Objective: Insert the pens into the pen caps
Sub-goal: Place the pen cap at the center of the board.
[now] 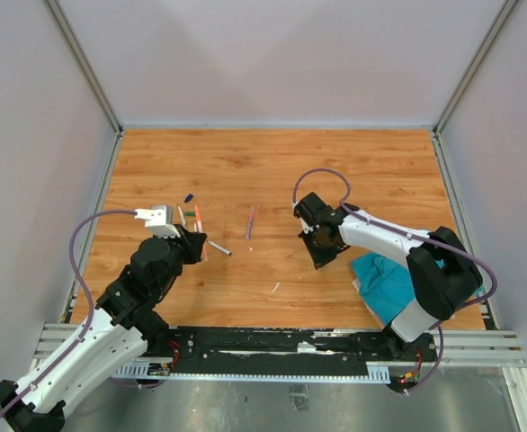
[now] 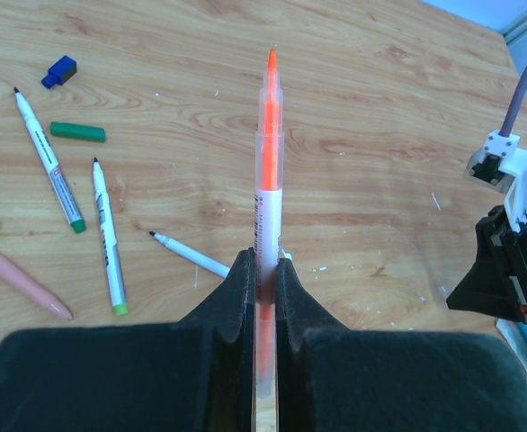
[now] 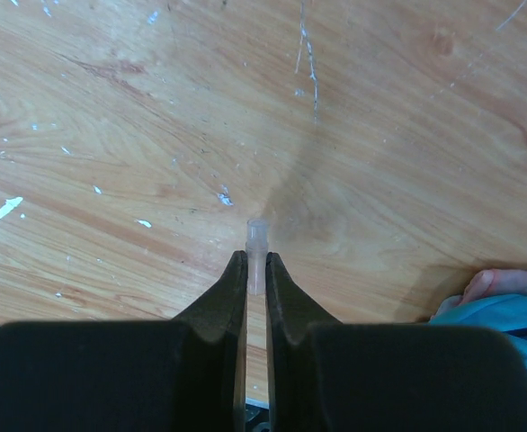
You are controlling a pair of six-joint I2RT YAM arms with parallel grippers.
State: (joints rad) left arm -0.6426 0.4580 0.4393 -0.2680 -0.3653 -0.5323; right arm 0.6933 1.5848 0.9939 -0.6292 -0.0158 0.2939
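My left gripper (image 2: 264,265) (image 1: 196,245) is shut on an orange pen (image 2: 268,153) whose bare tip points away from it, above the table. My right gripper (image 3: 256,270) (image 1: 322,243) is shut on a small pale, see-through pen cap (image 3: 257,236), with its open end sticking out just past the fingertips, close over the wood. Loose pens lie to the left: two with green ends (image 2: 48,162) (image 2: 108,236), a pale one (image 2: 190,256) and a pink one (image 2: 21,281). A blue cap (image 2: 58,70) and a green cap (image 2: 77,131) lie beside them. A purple pen (image 1: 249,223) lies mid-table.
A teal cloth (image 1: 385,283) is bunched near the right arm's base, with something pink (image 3: 488,281) at its edge. Grey walls and metal rails enclose the wooden table (image 1: 272,171). The two grippers stand apart, with the purple pen between them.
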